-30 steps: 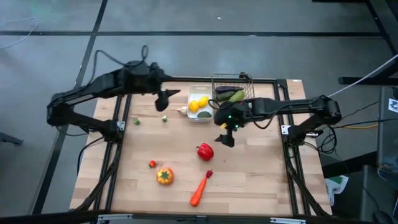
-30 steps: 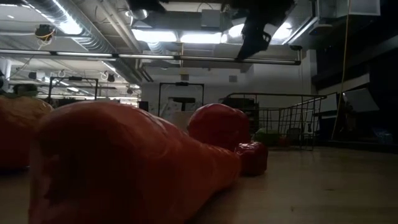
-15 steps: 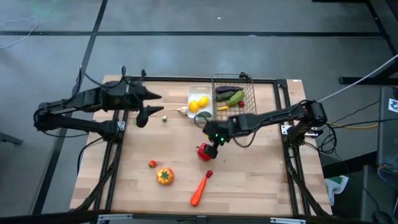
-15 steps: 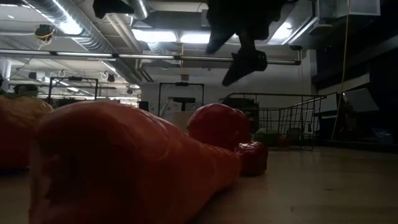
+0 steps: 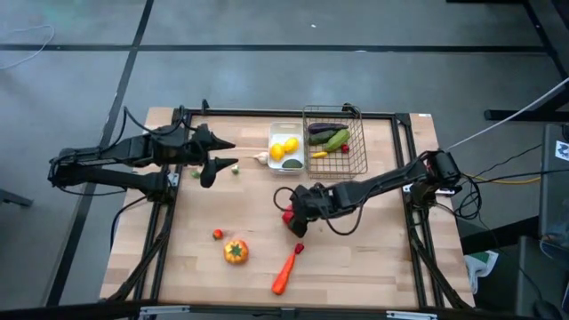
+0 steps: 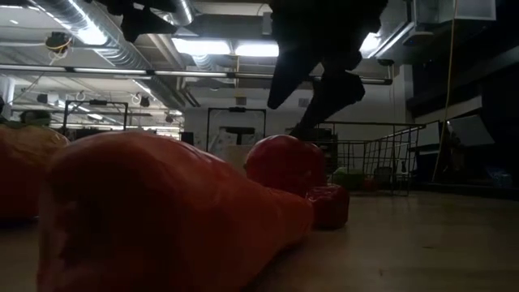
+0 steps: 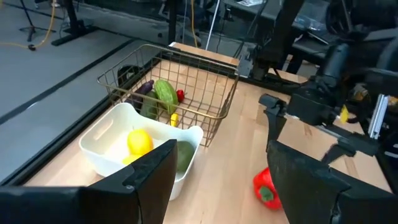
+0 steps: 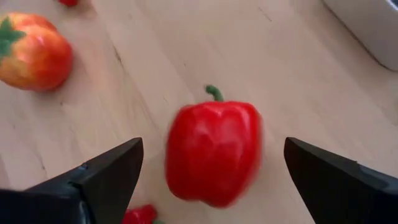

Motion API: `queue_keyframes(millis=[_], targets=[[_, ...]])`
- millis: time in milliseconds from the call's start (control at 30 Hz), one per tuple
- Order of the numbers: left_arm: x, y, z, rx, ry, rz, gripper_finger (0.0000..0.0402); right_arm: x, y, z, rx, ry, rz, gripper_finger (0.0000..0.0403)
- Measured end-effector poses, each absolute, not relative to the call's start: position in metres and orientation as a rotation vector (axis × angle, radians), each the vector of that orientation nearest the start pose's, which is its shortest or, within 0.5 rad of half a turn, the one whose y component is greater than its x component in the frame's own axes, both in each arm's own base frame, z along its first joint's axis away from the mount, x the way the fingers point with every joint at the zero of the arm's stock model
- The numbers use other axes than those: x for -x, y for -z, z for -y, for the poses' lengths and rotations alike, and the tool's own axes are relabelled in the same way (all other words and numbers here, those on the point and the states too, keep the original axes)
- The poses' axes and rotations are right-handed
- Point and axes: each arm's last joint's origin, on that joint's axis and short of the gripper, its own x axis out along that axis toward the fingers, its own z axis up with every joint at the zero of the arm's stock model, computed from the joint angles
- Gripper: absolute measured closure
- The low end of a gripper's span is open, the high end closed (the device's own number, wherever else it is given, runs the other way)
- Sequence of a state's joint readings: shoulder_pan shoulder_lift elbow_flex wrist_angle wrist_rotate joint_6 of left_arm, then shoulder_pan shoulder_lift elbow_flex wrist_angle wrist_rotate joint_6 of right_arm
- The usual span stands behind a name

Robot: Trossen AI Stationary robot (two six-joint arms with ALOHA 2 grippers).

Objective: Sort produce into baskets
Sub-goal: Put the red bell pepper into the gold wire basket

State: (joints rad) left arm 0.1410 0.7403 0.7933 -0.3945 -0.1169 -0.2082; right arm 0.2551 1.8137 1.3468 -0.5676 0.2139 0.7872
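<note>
Room: workshop with grey floor, ceiling strip lights and ducts beyond the wooden table.
Baskets: white tray holding lemons, touching the wire basket that holds cucumbers, an eggplant and a small chilli; both at the far edge.
Red pepper: on bare wood near the table's middle, on its side, stem to the left.
Right end effector: fingers spread wide, either side of the pepper and above it, not touching.
Change: a second ago this arm hung high near the baskets; it has since dropped and reached out to the pepper.
Meaning: pepper is the next pick; closing remains undone.
Left end effector: spread, holding nothing, pulled back toward the left side.
Still unsorted: tomato, carrot, small chilli, small red piece, green bits.
</note>
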Motion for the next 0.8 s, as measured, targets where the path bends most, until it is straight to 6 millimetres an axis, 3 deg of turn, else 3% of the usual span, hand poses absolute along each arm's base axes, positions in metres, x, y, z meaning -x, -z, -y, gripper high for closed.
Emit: queue_keyframes(millis=[533,800], targets=[[-0.157,-0.325,-0.026,0.216,-0.288,-0.277,0.0157,-0.379,-0.191,-0.096,-0.457,0.367,-0.993,0.0015],[-0.159,-0.324,-0.026,0.215,-0.288,-0.284,0.0157,-0.379,-0.190,-0.095,-0.450,0.367,-0.997,0.0015]])
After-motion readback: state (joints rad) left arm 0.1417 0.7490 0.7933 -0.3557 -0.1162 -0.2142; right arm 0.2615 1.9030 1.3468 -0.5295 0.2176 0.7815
